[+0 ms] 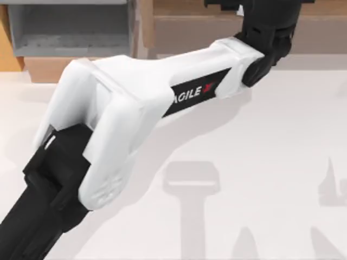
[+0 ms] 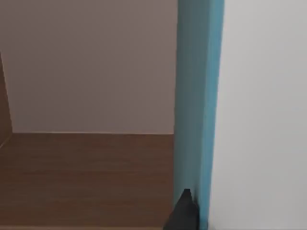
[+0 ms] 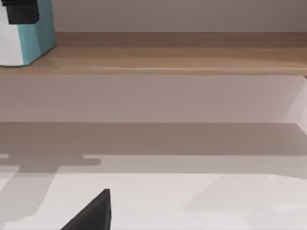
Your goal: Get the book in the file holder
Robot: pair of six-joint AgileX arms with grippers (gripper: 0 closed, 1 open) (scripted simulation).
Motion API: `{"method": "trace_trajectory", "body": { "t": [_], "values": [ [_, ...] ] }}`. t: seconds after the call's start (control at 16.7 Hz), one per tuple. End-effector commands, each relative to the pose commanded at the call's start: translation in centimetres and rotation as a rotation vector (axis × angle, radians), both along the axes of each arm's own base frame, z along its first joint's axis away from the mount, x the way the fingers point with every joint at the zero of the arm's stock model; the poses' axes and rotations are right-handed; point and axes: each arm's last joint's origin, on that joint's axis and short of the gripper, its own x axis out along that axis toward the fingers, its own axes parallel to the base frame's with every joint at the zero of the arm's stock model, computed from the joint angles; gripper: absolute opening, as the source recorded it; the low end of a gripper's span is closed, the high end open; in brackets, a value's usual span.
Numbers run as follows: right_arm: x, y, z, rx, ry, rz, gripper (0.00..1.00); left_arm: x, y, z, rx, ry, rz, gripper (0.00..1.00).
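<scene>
The book [image 2: 196, 105] has a teal-blue cover and a white page block [image 2: 264, 115]. It stands upright on the long brown wooden shelf [image 3: 168, 60], where its lower part [image 3: 36, 40] also shows in the right wrist view. My left gripper [image 3: 20, 12] is shut on the book, one dark fingertip [image 2: 183, 213] lying against the cover. In the top view my left arm [image 1: 135, 103] stretches from the lower left to the shelf at the top edge. The grey file holder [image 1: 70, 27] sits at the top left, apart from the book.
The brown shelf unit [image 1: 217, 27] runs along the back edge to the right of the file holder. A dark part of my right gripper [image 3: 93, 213] hangs low over the white table [image 1: 260, 162], facing the shelf.
</scene>
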Motion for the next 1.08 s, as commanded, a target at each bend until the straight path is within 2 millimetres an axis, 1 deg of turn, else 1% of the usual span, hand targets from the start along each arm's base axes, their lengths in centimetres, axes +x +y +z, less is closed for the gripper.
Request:
{"method": "trace_trajectory", "body": {
  "t": [0.06, 0.12, 0.66, 0.9, 1.08],
  "values": [
    [0.0, 0.0, 0.0, 0.000, 0.000, 0.000, 1.00, 0.0, 0.0, 0.0, 0.000, 0.000, 0.000, 0.02],
    [0.0, 0.0, 0.0, 0.000, 0.000, 0.000, 1.00, 0.0, 0.0, 0.0, 0.000, 0.000, 0.000, 0.00],
    [0.0, 0.0, 0.0, 0.000, 0.000, 0.000, 1.00, -0.2, -0.2, 0.2, 0.000, -0.001, -0.004, 0.00],
    [0.0, 0.0, 0.0, 0.000, 0.000, 0.000, 1.00, -0.2, -0.2, 1.5, 0.000, -0.001, -0.004, 0.00],
    [0.0, 0.0, 0.0, 0.000, 0.000, 0.000, 1.00, -0.2, -0.2, 1.6, 0.000, -0.001, -0.004, 0.00]
  ]
}}
